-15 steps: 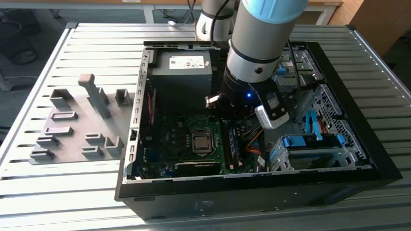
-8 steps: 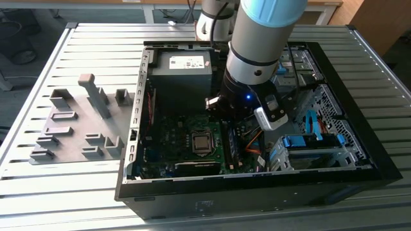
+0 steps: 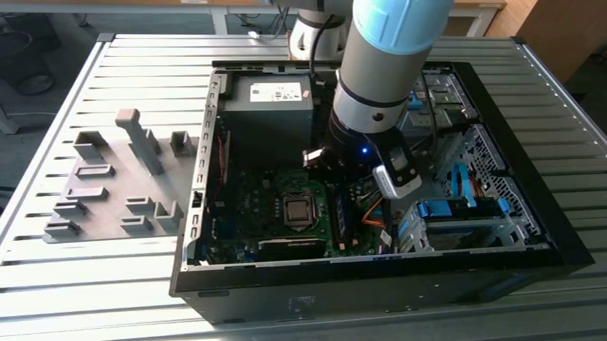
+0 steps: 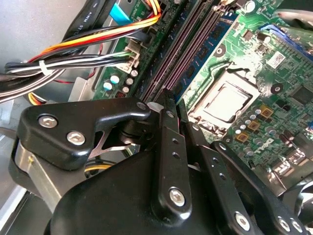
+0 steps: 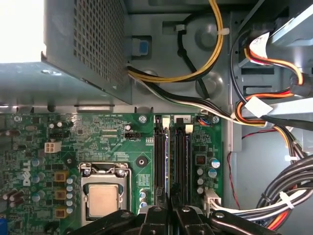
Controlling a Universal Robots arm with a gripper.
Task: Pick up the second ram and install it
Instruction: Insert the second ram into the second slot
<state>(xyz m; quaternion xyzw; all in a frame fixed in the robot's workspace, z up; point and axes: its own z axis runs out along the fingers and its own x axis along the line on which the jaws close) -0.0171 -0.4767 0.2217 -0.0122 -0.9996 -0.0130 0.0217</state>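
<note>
The black gripper [image 4: 171,105] has its fingers drawn together over the memory slots [image 4: 183,49], the processor socket [image 4: 227,100] just beside it and bundled cables [image 4: 73,58] on its other side.

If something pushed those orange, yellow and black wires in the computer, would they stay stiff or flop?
The bundle of orange, yellow and black wires would probably bend and flop, since it already curves loosely. The white plastic tie wraps it, so the wires would likely shift together. They look thin, so probably light.
</note>
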